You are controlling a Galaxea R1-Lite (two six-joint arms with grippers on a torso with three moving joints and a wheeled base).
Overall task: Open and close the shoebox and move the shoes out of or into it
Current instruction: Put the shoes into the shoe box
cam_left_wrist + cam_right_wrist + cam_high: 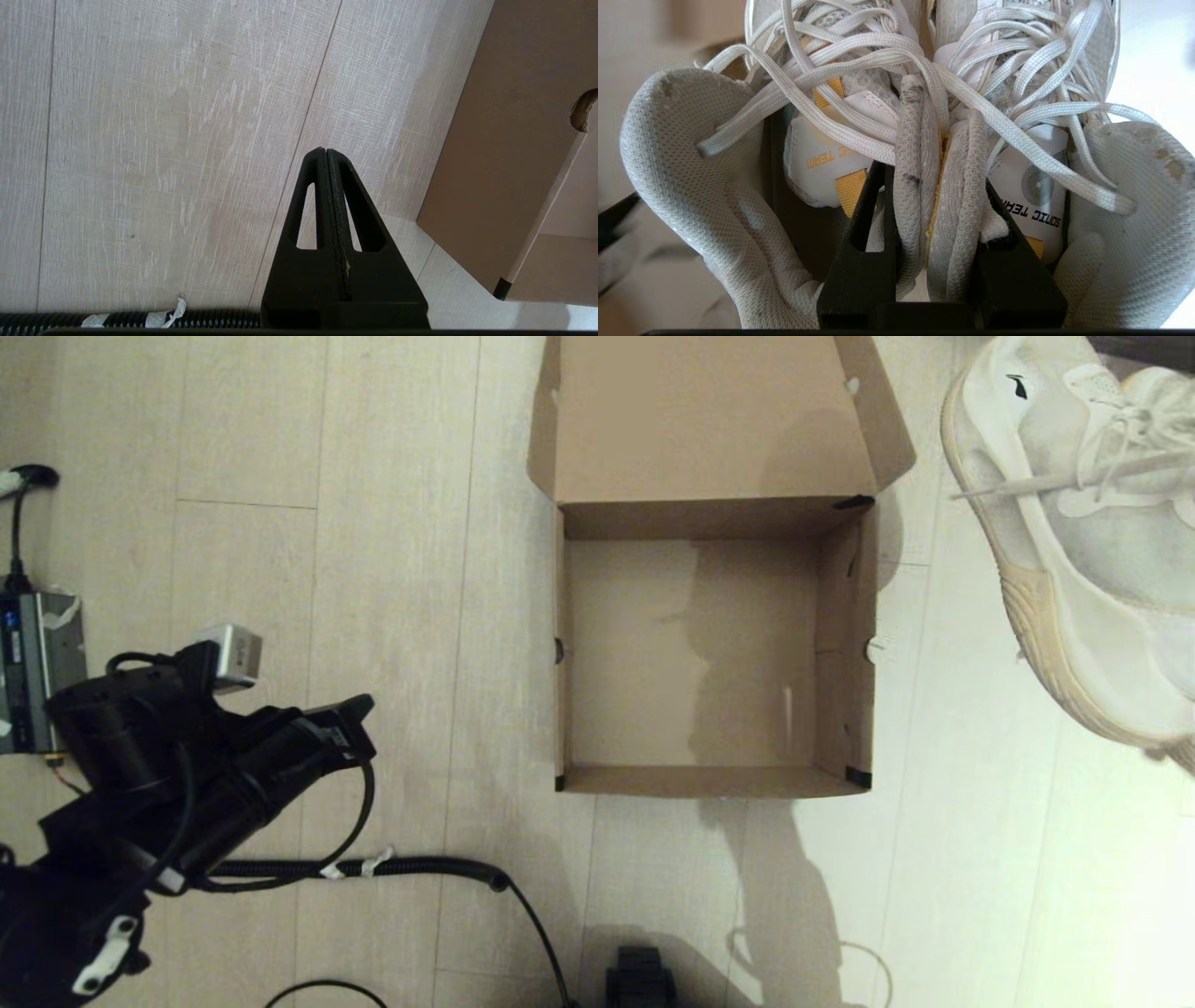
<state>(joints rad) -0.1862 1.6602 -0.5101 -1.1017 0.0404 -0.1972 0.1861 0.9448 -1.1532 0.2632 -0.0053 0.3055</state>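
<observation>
The brown shoebox point(845, 644) sits open in the middle of the floor, its lid point(709, 420) folded back at the far side and its inside empty. The white sneakers point(1083, 541) hang in the air to the right of the box, close to the head camera. My right gripper point(936, 163) is shut on the two inner collars point(920, 186) of the pair, pinched together, with laces and tongue tags around it. My left gripper point(324, 151) is shut and empty, low over the floor left of the box's side wall point(504, 154). The left arm point(187, 775) rests at the lower left.
A black corrugated cable point(373, 870) runs across the floor in front of the left arm. A small electronics unit point(33, 672) with a cable lies at the far left edge. A dark object point(639, 975) sits at the bottom centre.
</observation>
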